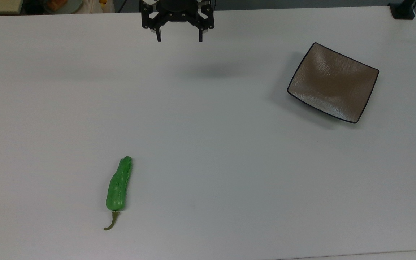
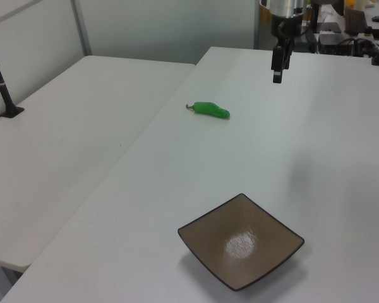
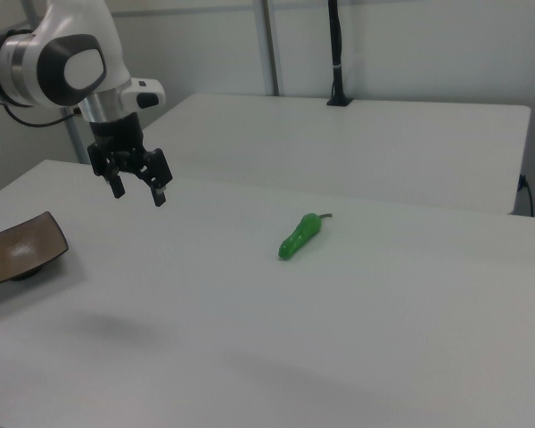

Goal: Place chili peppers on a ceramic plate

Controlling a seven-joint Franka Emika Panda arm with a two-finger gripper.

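On the white table [image 1: 208, 144], no lettering, label or brand mark can be read on anything. The tabletop is smooth, matt and pale, and a second table [image 2: 63, 126] of the same kind stands beside it, with a black post [image 3: 336, 53] rising from a foot at its far edge.

The chili pepper [image 1: 119, 185] is one bright green pod, long and narrow, glossy and slightly wrinkled, blunt at one end and closed at the other by a thin, curved olive-brown stem [image 1: 112, 222]. It lies flat on the bare tabletop near the top view's lower left, stem toward the bottom edge, well apart from the dish.

The ceramic plate [image 1: 332, 82] sits toward the top view's upper right. It is square and shallow, brown-grey, with upturned corners, a streaky combed glaze that catches light, and a thin black rim. Nothing lies in it.

The gripper [image 1: 179, 37] hangs above the table at the top view's upper edge, between pepper and plate but near neither, with a soft shadow on the surface below. Its body is black with angular linkages, carried on a white and grey arm [image 3: 67, 62]. Its two fingers [image 3: 159, 194] are spread apart, holding nothing.
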